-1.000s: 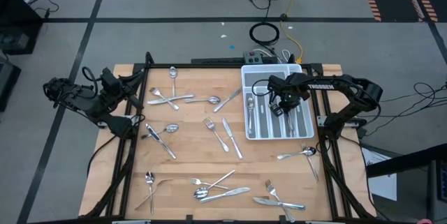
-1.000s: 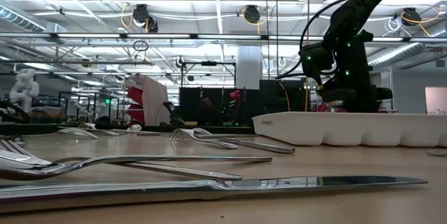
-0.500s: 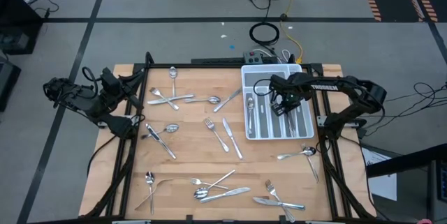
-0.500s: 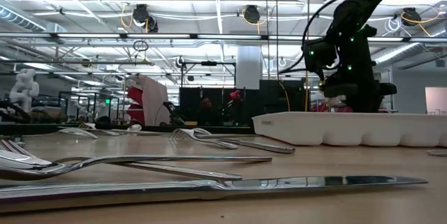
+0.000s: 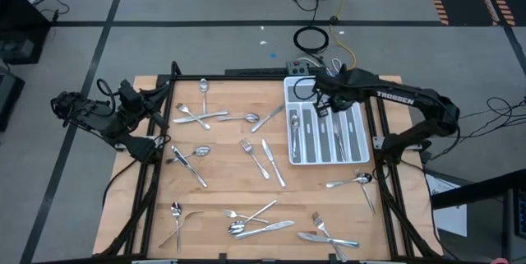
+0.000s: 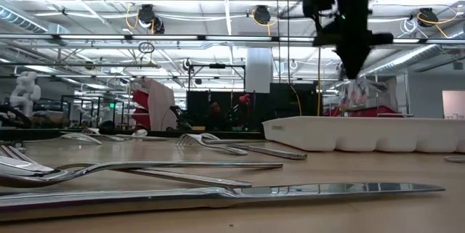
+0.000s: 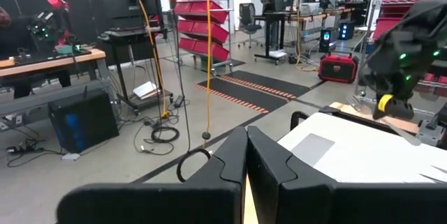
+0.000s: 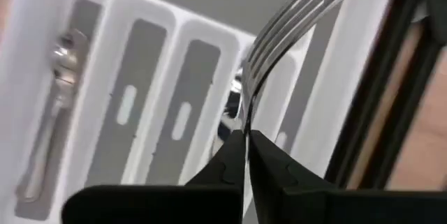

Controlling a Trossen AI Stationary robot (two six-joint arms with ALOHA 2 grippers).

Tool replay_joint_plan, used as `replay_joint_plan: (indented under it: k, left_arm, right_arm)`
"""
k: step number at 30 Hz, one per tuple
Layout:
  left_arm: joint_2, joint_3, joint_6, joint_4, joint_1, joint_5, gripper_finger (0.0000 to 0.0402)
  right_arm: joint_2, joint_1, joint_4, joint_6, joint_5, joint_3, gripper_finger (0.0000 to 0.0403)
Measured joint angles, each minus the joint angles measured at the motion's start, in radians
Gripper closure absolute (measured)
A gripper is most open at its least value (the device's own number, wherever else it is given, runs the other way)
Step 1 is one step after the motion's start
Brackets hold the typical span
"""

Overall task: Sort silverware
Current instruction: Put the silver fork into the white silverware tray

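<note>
A wooden table (image 5: 230,178) stands on a grey floor, and behind it there is a large workshop with red bins and desks. Silverware lies scattered on the table: a spoon (image 5: 204,90) near the far edge, a fork (image 5: 253,157) and a knife (image 5: 273,162) side by side near the middle, and more pieces along the near edge. A white tray (image 5: 293,145) with long compartments sits at the far right part of the table, and several pieces already lie in its compartments.

The right gripper (image 5: 322,106) hangs above the far end of the tray. In the right wrist view its fingers (image 8: 227,158) are pressed together on the handle of a fork (image 8: 293,25), whose prongs point away from the gripper over the tray's compartments. In the low view this gripper (image 6: 354,70) is raised clearly above the tray (image 6: 363,133).

The left gripper (image 5: 148,104) waits at the left edge of the table, well apart from the tray. In the left wrist view its fingers (image 7: 230,168) are closed and hold nothing.
</note>
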Motion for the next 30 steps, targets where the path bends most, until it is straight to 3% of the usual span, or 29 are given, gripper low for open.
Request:
replay_joint_plan:
  k: [7, 17, 30]
  left_arm:
    - [0.000, 0.000, 0.000, 0.000, 0.000, 0.000, 0.0386]
    - [0.000, 0.000, 0.000, 0.000, 0.000, 0.000, 0.0386]
    - [0.000, 0.000, 0.000, -0.012, 0.000, 0.000, 0.0386]
  right_arm:
    - [0.209, 0.107, -0.271, 0.186, 0.088, 0.197, 0.0403]
    - [0.505, 0.182, -0.268, 0.219, -0.015, 0.246, 0.0403]
    - [0.638, 0.159, -0.269, 0.249, 0.008, 0.268, 0.0403]
